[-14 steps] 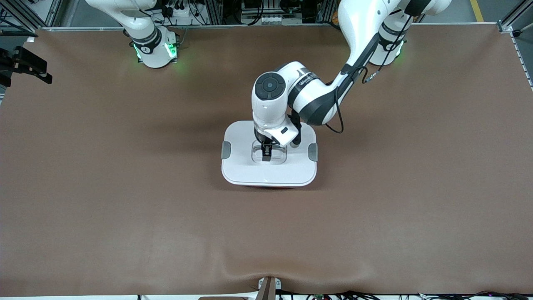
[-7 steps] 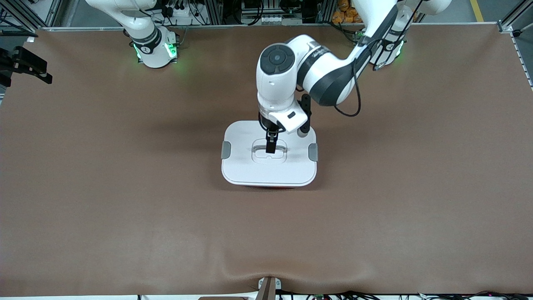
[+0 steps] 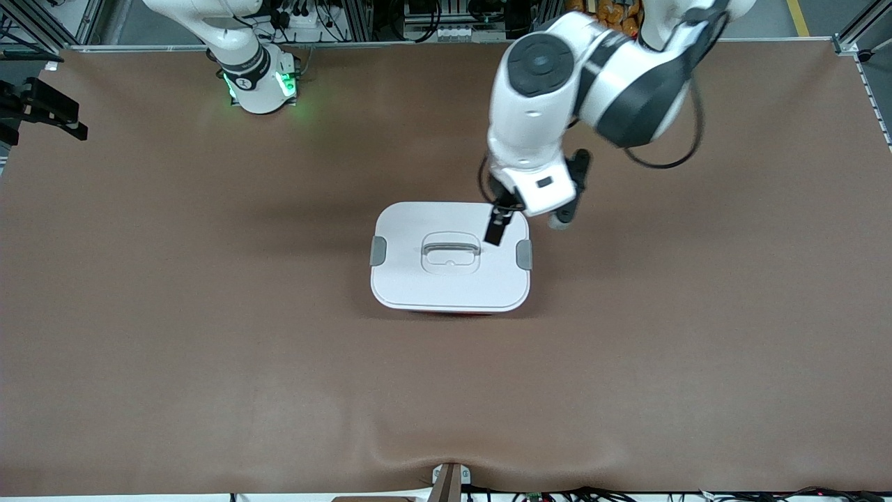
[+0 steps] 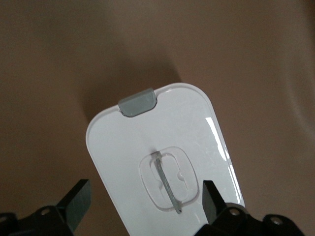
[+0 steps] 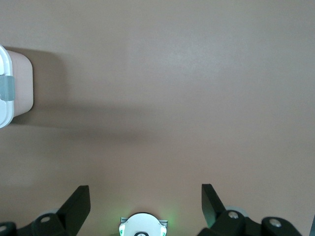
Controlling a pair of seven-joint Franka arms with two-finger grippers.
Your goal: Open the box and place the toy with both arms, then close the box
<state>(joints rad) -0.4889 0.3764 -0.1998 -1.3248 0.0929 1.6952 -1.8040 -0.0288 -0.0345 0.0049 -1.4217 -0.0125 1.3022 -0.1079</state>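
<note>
Item: box (image 3: 449, 275), closed, at the centre of the front view on the brown table (image 3: 174, 314). White lid (image 3: 404, 230) seated flat on top; one grey side clip (image 3: 378, 251) at the edge toward the right arm's end of the table, a second grey clip (image 3: 524, 254) at the edge toward the left arm's end. Recessed grey handle (image 3: 451, 249) in the middle of the lid, lying flat. A thin strip of pink tub shows under the lid's lower edge in the front view; the right wrist view shows the pink wall (image 5: 22, 88) at its middle left.

Toy: not visible in any view.

Left gripper (image 3: 498, 226): in the air over the lid's upper right corner in the front view, touching nothing; fingers spread wide apart, empty, as the left wrist view shows (image 4: 142, 201).

Right gripper (image 5: 142, 204): at the upper left edge of the front view; fingers spread wide, empty, above bare table. Right arm waits, its base (image 3: 258, 87) at upper left of the front view.
</note>
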